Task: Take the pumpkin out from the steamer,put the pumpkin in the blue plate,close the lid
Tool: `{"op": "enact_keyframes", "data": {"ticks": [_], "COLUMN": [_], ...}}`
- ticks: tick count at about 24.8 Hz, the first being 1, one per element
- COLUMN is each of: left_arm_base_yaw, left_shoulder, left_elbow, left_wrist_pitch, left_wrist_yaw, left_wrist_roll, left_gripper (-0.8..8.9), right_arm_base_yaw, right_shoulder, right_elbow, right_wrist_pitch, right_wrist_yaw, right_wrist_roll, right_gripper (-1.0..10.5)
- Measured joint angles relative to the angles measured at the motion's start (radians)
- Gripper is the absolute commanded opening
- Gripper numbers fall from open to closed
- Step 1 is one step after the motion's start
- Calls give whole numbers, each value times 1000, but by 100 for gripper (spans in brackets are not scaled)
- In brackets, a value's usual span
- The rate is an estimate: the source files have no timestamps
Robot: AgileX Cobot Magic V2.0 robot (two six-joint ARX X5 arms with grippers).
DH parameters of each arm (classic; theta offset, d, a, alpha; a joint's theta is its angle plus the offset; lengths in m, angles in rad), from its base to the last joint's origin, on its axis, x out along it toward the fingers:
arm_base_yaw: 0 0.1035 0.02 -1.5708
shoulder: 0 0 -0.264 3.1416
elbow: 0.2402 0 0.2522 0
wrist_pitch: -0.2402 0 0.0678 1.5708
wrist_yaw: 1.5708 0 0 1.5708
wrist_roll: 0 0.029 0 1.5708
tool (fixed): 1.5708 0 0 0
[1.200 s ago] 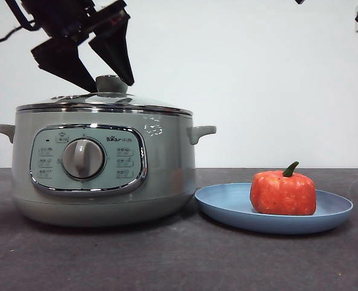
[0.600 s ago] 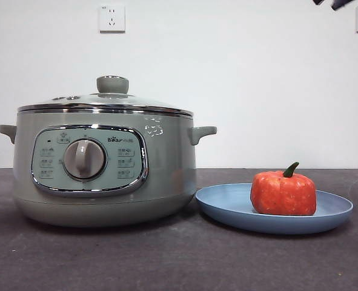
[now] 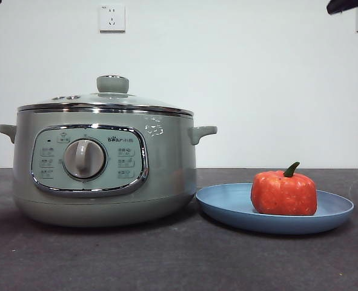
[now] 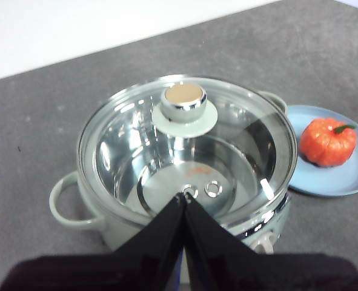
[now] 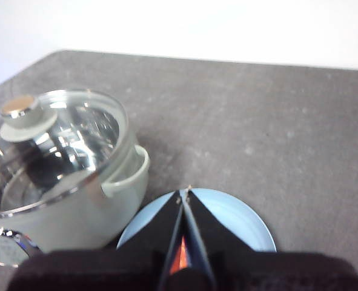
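Pumpkin point(image 3: 283, 194) is sitting on the blue plate point(image 3: 227, 206), just beside the steamer point(image 3: 166, 163), whose lid point(image 3: 106, 102) is resting on it. The front and wrist views are showing the grippers: left gripper point(image 4: 184, 197) and right gripper point(image 5: 183, 194) are hovering above with jaws together, gripping nothing.

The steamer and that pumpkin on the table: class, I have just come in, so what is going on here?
Nothing is being handled right now. The pumpkin sits on the blue plate, beside the steamer, and the lid is on the steamer. Through the glass the pot looks empty. The left gripper hangs above the steamer with its jaws shut, holding nothing. The right gripper hangs above the plate, also shut and empty. In the front view both arms show only as dark tips at the top corners. The job looks done.
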Motion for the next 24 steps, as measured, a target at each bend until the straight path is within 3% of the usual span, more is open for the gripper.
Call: {"op": "enact_keyframes", "data": {"ticks": [17,20,24], "left_arm_base_yaw": [0,22,113], "left_shoulder": [10,-66,-229], "left_elbow": [0,-2,-43], "left_wrist_pitch": [-65,-107,-48], "left_wrist_yaw": [0,-16,-14], "left_wrist_roll": [0,16,19], "left_gripper": [-3,-3,-3], "right_arm_base_yaw": [0,0,0], "right_shoulder": [-3,-3,-3], "right_elbow": [0,0,0], "right_wrist_pitch": [-29,-29,-29], "right_wrist_yaw": [0,0,0], "right_wrist_roll": [0,0,0], "right_gripper": [-16,-16,-16]}}
